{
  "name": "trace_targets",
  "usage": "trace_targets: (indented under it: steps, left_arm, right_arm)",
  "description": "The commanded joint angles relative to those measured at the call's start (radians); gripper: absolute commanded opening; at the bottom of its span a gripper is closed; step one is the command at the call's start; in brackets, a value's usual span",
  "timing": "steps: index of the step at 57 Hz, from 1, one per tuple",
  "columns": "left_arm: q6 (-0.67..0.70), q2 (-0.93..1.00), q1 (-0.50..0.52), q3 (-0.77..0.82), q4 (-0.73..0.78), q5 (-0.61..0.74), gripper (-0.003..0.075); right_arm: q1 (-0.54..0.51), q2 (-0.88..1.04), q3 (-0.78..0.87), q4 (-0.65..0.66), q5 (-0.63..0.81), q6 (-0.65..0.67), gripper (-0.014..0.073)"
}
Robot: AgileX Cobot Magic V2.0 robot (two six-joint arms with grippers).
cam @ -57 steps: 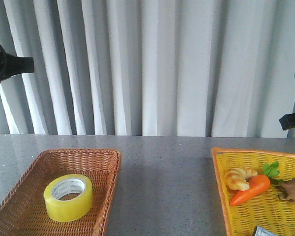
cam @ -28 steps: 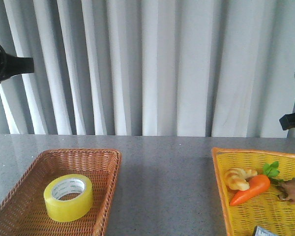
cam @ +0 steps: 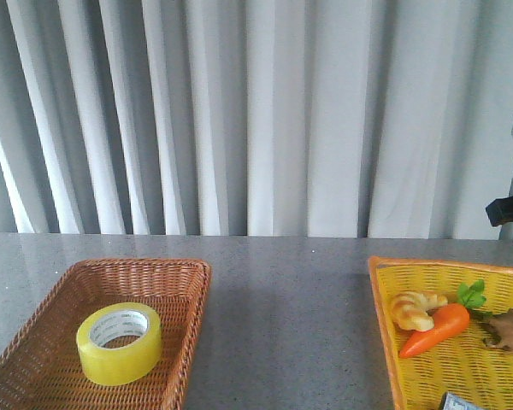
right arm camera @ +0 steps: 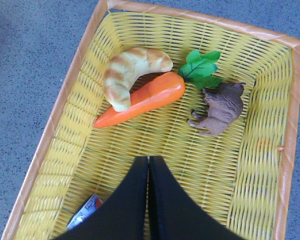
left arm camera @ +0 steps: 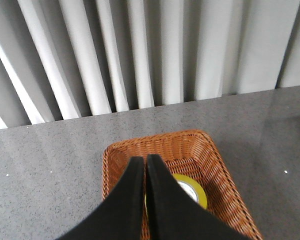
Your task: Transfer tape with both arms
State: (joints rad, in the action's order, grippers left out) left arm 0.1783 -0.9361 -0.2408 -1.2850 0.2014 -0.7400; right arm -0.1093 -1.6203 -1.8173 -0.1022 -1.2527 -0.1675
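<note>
Left arm, dark at upper left edge of front view a second ago, now gone from it. Left gripper (left arm camera: 145, 162) above brown basket (cam: 187, 272), fingers pressed together. Tape (cam: 120, 343) flat inside, hole up. Spread fingers before descent; straddle roll wall. Right gripper (right arm camera: 148, 162) pressed together above yellow basket (right arm camera: 273, 37), carrot (right arm camera: 142, 98) beyond.

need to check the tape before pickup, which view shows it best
The front view: the whole tape lies flat in the brown basket, unobstructed. In the left wrist view the shut left gripper hides most of it. The right wrist view doesn't show it at all.
</note>
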Motion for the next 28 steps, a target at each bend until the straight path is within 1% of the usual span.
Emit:
trace_targets:
  steps: [1, 9, 16, 22, 28]
  left_arm:
    - [-0.007, 0.175, 0.0, 0.181, -0.027, 0.135, -0.0006]
    - [0.021, 0.442, 0.0, 0.526, -0.06, 0.287, -0.0006]
    - [0.021, 0.654, 0.0, 0.784, -0.08, 0.399, -0.0006]
    - [0.01, 0.767, 0.0, 0.965, -0.092, 0.521, -0.0006]
    - [-0.035, 0.831, 0.0, 1.13, -0.173, 0.646, -0.0006]
  right_arm:
    - [-0.005, 0.038, -0.023, -0.006, 0.042, 0.0, -0.0007]
    - [-0.005, 0.038, -0.023, -0.006, 0.042, 0.0, -0.0007]
    - [-0.005, 0.038, -0.023, -0.006, 0.042, 0.0, -0.0007]
    - [-0.005, 0.038, -0.023, -0.006, 0.042, 0.0, -0.0007]
    - [-0.005, 0.038, -0.023, -0.006, 0.042, 0.0, -0.0007]
